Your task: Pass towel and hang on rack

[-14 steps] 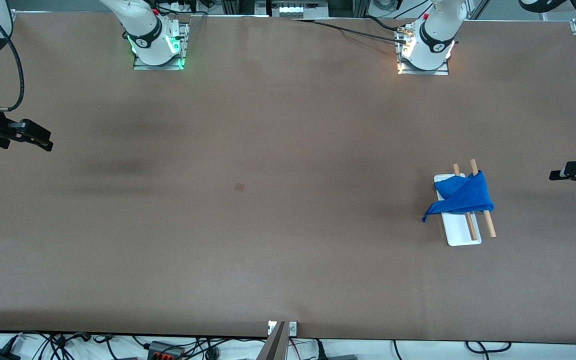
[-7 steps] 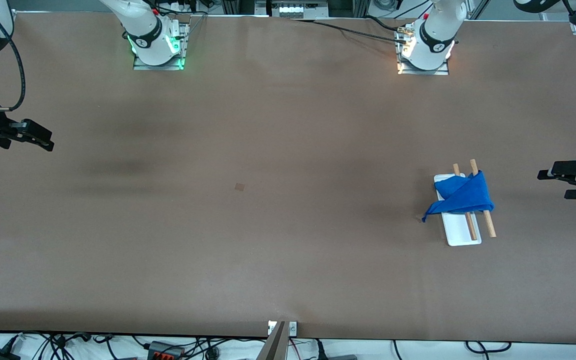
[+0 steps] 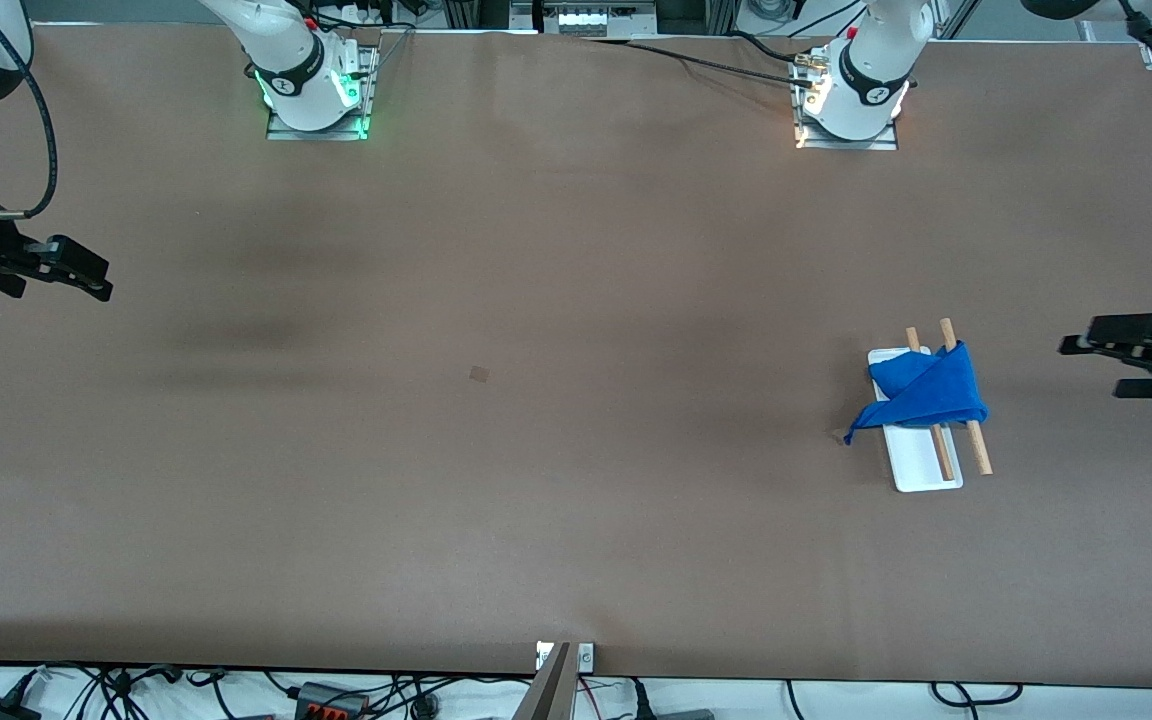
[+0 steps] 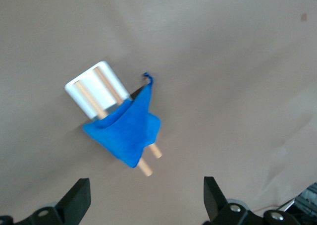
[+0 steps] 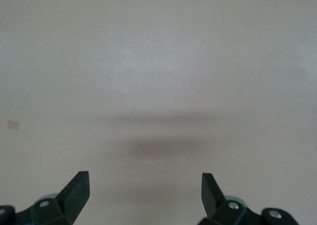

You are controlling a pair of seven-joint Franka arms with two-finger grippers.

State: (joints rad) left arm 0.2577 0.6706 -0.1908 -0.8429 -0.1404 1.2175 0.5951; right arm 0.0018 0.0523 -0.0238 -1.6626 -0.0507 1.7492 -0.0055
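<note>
Front view: the towel lies draped over the two wooden rods of the rack, which stands toward the left arm's end of the table. The left gripper is up in the air over the table near the rack, fingers spread wide, holding nothing. The right gripper waits over its own end of the table, fingers likewise spread and holding nothing.

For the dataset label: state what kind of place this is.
Most likely a robotics lab bench: two white arm bases bolted along the edge of a wide brown table, loose cables and power strips beside it, and only a small white wooden-rod rack draped with a blue cloth.
</note>
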